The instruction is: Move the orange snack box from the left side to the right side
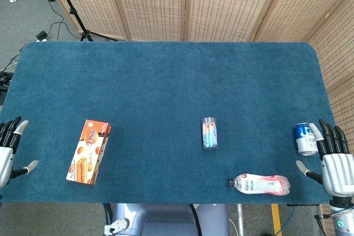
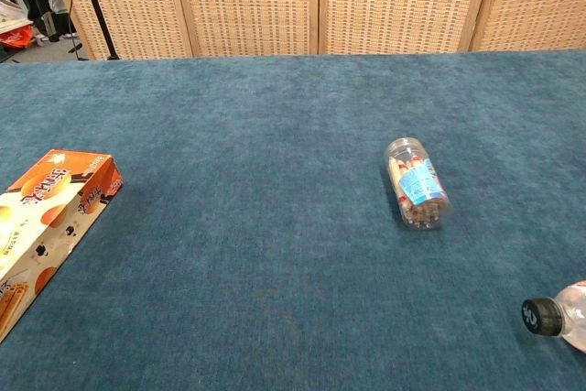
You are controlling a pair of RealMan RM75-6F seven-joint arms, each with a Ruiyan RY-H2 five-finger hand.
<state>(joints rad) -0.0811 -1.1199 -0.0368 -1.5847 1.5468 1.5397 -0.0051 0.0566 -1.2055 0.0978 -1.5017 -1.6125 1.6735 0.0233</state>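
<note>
- We see bright, even, diffuse light in both views, with no harsh glare on the blue carpeted table (image 1: 166,81).
- Shadows stay faint and tight under the clear plastic jar (image 2: 417,182).
- Both views are sharp; the head view bows the woven wicker screen (image 1: 221,4) slightly at its edges.

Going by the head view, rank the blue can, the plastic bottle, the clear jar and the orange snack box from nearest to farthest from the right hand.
From the right hand:
1. Blue can, lying right beside the hand.
2. Plastic bottle, lying at the near edge.
3. Clear jar, mid-table.
4. Orange snack box, far left.
</note>
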